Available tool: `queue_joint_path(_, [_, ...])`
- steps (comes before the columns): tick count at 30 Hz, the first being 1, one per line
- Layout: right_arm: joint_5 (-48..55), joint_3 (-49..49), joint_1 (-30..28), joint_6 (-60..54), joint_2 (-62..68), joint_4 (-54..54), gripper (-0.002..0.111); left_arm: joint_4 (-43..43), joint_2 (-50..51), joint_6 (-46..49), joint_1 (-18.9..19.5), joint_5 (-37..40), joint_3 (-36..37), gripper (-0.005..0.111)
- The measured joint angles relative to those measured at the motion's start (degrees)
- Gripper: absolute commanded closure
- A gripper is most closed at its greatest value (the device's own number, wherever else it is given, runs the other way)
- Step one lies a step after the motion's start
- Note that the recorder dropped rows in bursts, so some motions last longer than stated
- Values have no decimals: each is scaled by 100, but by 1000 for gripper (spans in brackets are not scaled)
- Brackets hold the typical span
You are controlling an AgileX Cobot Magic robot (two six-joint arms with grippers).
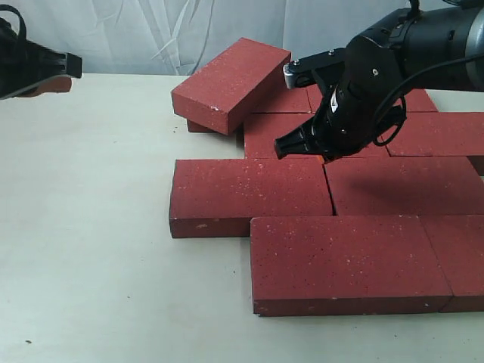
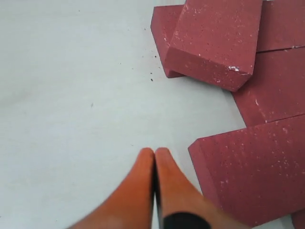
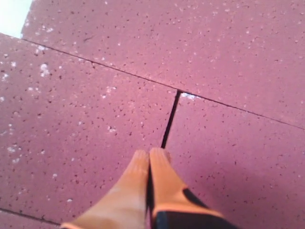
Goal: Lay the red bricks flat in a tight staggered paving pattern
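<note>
The right gripper (image 3: 150,156) is hanging with its orange fingers pressed together, holding nothing, its tips right at the seam between two flat red bricks (image 1: 249,193); whether they touch I cannot tell. The left gripper (image 2: 155,153), likewise closed, is hovering over the bare table (image 1: 83,227). One tilted brick (image 1: 231,83) is leaning on the back row.

No text, label, brand, number or sign can be read on the red bricks (image 1: 249,195) or anywhere else.
</note>
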Motion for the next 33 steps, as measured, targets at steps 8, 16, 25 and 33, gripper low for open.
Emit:
queue_joint_path(8, [0,0,-9,0,0,-77,109,47,-230,-88,-142,-35,0,107])
queue_joint_path(16, [-20,0,-9,0,0,-124,109,36,-230,-88,-142,-45,0,107])
queue_joint_path(25, [-558,-541,-9,0,50,535,109,6,-230,-88,-142,-54,0,107])
queue_joint_path(33, [-317,-2359,-9,0,1211,627,109,2,-230,-88,-142,-144,0,107])
